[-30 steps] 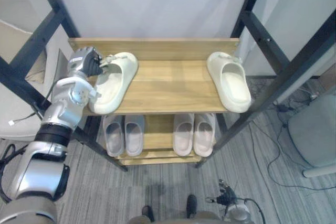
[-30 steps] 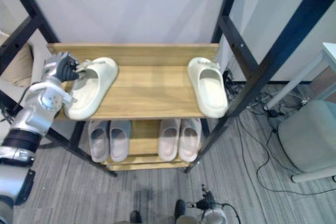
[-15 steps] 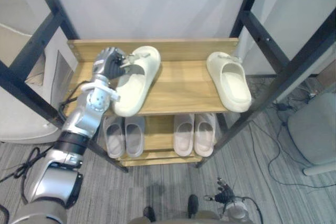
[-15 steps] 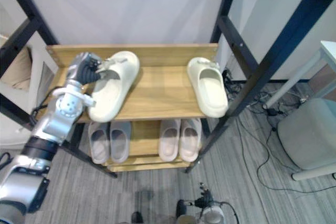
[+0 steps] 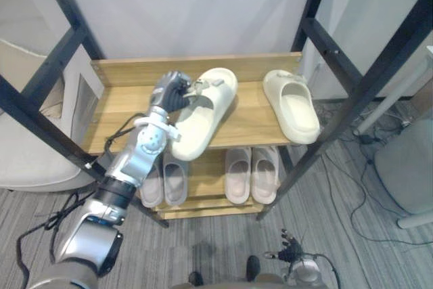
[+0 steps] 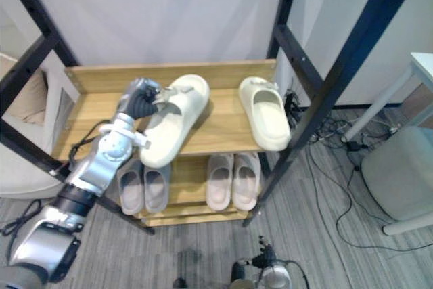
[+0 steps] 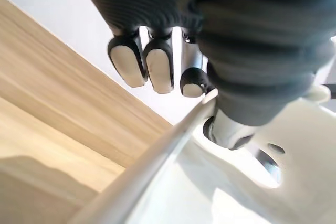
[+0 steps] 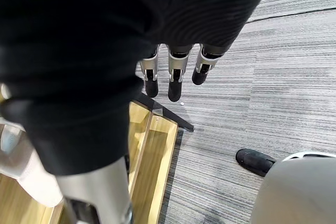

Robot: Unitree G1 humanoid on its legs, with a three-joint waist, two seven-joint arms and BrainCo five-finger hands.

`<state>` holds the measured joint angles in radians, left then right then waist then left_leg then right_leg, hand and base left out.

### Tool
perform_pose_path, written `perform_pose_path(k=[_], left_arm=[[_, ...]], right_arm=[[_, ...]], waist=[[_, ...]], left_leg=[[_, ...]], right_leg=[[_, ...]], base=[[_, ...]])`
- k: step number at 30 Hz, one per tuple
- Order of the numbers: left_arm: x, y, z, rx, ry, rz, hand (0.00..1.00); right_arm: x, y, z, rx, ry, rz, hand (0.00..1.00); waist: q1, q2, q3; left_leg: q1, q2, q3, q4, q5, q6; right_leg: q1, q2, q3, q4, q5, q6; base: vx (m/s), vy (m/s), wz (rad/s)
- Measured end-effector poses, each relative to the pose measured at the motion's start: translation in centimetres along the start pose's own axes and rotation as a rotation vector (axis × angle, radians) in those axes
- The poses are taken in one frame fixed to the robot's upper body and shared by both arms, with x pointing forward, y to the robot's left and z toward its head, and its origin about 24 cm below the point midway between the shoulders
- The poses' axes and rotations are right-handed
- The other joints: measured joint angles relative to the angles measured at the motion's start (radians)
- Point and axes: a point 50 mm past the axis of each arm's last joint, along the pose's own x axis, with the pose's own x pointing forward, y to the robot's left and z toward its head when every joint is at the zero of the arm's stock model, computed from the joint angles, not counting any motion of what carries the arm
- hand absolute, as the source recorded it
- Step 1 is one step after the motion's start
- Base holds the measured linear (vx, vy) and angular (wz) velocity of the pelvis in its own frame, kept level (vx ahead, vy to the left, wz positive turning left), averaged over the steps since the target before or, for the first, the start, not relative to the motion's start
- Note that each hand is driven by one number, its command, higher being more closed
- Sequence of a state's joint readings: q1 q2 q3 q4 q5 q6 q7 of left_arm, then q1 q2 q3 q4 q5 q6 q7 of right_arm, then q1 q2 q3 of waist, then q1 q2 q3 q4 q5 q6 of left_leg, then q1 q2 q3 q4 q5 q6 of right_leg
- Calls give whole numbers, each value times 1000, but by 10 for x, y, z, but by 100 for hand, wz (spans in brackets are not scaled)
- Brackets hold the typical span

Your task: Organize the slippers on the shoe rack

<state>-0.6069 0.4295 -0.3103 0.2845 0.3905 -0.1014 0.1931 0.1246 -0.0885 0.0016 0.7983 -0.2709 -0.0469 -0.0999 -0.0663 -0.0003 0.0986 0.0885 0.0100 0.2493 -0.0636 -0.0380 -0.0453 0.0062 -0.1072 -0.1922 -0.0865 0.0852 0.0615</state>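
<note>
While the held cream slipper (image 5: pixel 203 109) lies askew on the top shelf (image 5: pixel 122 109) of the shoe rack (image 5: pixel 338 55), toe toward the back board and heel at the front edge, the step in hand is judged to be pairing it with the second cream slipper (image 5: pixel 292 106), which stands straight by the right post. To do this well, swing the heel round until both are parallel, keep it from tipping off the front edge, and let go only once the sole lies flat just beside its mate (whether it is now clear of the board cannot be told). The left robot hand (image 5: pixel 170 93) is curled round the strap, fingertips (image 7: pixel 157 69) hooked over its edge, with the forearm rising from the lower left. The right robot hand (image 8: pixel 172 80) hangs low, fingers straight, holding nothing.
</note>
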Motion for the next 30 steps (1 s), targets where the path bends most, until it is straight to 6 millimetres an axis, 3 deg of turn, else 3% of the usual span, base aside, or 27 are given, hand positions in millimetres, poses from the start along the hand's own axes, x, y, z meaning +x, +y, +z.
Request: perform_pose_path(k=[4, 9, 14, 20, 21, 30], left_arm=[[3, -13, 5, -25, -4, -29, 100], [16, -16, 3, -27, 31, -45, 100], [33, -10, -7, -17, 109, -44, 100], [46, 0, -6, -35, 130, -19, 100], [48, 2, -6, -32, 133, -15, 0], [64, 25, -7, -46, 163, 45, 0]], right_arm=[[0, -1, 0, 4, 3, -3, 0], [1, -1, 1, 10, 1, -3, 0], [1, -4, 2, 57, -2, -23, 0], [1, -9, 5, 73, -18, -44, 0], [1, -9, 6, 73, -22, -46, 0], [2, -12, 11, 84, -41, -55, 0]], waist=[[-9, 17, -11], [-21, 17, -11], [-46, 25, -6], [-58, 41, 9], [-59, 42, 13], [-65, 53, 41]], left_leg=[[1, -2, 0, -3, 0, 0], [0, -1, 1, -2, 1, 1], [-2, 0, 15, -5, 1, 1], [-21, 5, 20, -6, 0, 0], [-21, 7, 21, -6, -1, -1], [-50, 13, 47, -4, -1, -2]], right_leg=[[0, -2, -1, -1, 0, 0], [-1, -3, -1, -2, 1, 1], [-12, -5, 12, -7, 1, 2], [-33, 1, 15, -2, 3, 3], [-33, 3, 15, -2, 3, 2], [-70, 11, 41, -1, 11, -4]], base=[[0, 0, 0], [0, 0, -1], [0, 0, -8], [4, -6, -1], [22, -37, -3], [-7, -24, -8]])
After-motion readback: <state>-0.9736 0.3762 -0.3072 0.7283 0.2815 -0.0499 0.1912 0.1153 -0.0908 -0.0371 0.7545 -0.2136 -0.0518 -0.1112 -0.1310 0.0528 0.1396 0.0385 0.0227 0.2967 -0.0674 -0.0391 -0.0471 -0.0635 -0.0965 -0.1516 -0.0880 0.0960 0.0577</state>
